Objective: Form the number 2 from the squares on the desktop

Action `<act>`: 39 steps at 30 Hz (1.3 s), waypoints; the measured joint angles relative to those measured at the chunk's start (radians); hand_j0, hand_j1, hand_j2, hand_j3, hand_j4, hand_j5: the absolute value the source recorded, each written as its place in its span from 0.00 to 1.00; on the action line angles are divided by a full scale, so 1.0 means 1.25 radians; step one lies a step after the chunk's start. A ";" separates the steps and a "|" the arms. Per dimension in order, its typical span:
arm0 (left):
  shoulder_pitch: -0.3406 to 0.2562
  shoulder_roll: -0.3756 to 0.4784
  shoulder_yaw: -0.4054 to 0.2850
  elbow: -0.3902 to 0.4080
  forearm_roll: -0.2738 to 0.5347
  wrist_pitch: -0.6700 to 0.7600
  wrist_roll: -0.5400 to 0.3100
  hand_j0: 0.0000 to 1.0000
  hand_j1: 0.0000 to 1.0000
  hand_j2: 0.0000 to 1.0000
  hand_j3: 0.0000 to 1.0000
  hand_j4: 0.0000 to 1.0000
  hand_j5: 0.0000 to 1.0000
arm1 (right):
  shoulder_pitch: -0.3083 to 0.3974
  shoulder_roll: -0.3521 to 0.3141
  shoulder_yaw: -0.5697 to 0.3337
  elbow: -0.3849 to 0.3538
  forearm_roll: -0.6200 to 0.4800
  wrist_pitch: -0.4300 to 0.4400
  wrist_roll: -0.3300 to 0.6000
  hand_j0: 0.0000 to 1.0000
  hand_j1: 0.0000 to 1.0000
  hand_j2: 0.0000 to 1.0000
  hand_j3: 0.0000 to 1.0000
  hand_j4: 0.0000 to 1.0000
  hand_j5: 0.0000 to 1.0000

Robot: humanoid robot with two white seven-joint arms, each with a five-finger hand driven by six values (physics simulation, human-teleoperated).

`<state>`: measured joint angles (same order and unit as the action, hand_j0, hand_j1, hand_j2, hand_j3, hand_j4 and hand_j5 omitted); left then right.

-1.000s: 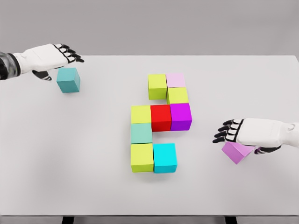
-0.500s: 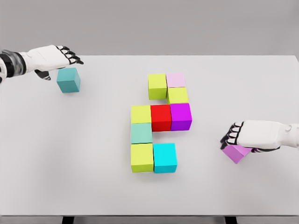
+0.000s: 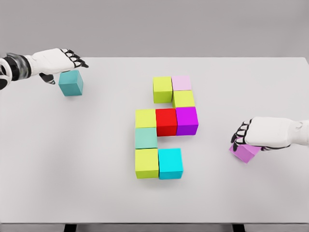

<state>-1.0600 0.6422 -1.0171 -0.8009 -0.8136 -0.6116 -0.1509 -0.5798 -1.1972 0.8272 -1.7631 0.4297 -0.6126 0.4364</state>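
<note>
Head view: violet cube (image 3: 244,152) under right hand (image 3: 258,133).

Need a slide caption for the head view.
Right robot hand closes over violet cube beside the nearly complete block "2".

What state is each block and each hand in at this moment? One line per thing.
Block cluster: nine blocks packed together, flat on the table.
Teal block: apart at far left, flat, not gripped.
Violet block: apart at right, tilted, under the right hand.
Left hand: hovering over the teal block, fingers extended, empty.
Right hand: fingers curled down onto the violet block.
</note>
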 measured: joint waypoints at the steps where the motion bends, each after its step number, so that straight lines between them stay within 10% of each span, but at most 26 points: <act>1: 0.000 -0.001 0.000 0.003 -0.001 0.000 0.000 1.00 1.00 1.00 1.00 1.00 1.00 | -0.004 0.003 0.000 -0.001 -0.002 0.000 0.000 0.64 0.64 0.64 0.64 0.64 0.64; 32: 0.007 -0.040 -0.006 0.050 -0.032 0.000 -0.006 1.00 1.00 1.00 1.00 1.00 1.00 | -0.020 0.123 0.029 -0.003 -0.059 0.000 0.000 0.67 0.67 0.67 0.67 0.67 0.67; 36: 0.009 -0.048 -0.006 0.050 -0.034 0.000 -0.006 1.00 1.00 1.00 1.00 1.00 1.00 | -0.020 0.125 0.030 -0.003 -0.059 0.000 -0.001 0.98 0.98 0.98 0.98 0.98 0.98; 39: 0.010 -0.050 -0.006 0.053 -0.035 0.000 -0.007 1.00 1.00 1.00 1.00 1.00 1.00 | -0.020 0.123 0.030 -0.003 -0.059 0.000 -0.004 0.99 0.99 0.99 0.99 0.99 0.99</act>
<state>-1.0477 0.5795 -1.0246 -0.7343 -0.8569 -0.6116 -0.1593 -0.6044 -1.0433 0.8648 -1.7667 0.3555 -0.6128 0.4316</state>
